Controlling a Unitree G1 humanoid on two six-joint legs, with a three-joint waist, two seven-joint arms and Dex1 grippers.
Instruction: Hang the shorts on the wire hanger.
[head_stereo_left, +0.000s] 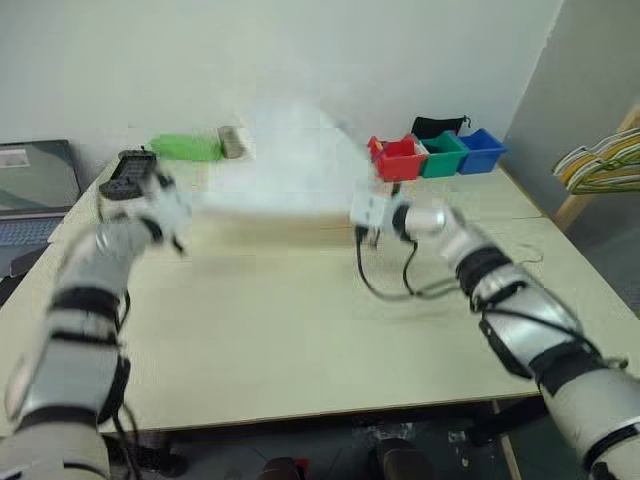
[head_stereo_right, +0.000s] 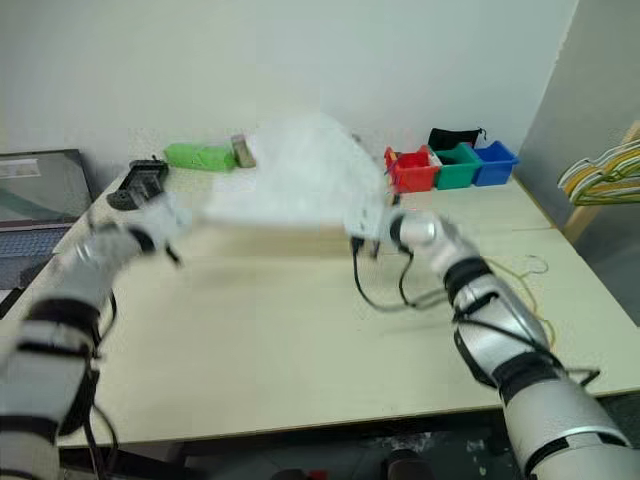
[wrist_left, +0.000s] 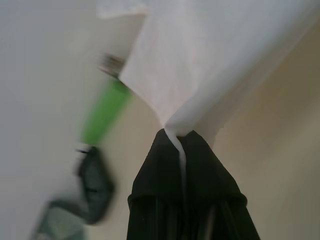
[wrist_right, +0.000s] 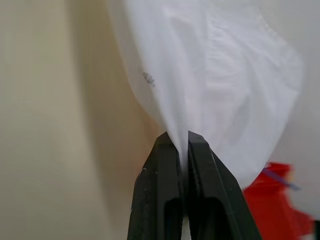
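The white shorts (head_stereo_right: 300, 170) hang stretched above the table, held between my two grippers and blurred by motion. My left gripper (wrist_left: 179, 137) is shut on one pinched edge of the fabric, at the left of the head views (head_stereo_left: 185, 205). My right gripper (wrist_right: 182, 137) is shut on the opposite edge, near the table's middle right (head_stereo_left: 362, 210). The thin yellow wire hanger (head_stereo_right: 522, 268) lies flat on the table to the right of my right forearm.
Red (head_stereo_left: 397, 158), green (head_stereo_left: 443, 153) and blue (head_stereo_left: 481, 149) bins stand at the back right, with a black pouch (head_stereo_left: 437, 126) behind them. A green object (head_stereo_left: 185, 148), a black device (head_stereo_left: 128, 172) and a laptop (head_stereo_left: 35, 185) sit at the back left. A bunch of pale hangers (head_stereo_left: 600, 160) hangs beyond the table's right edge.
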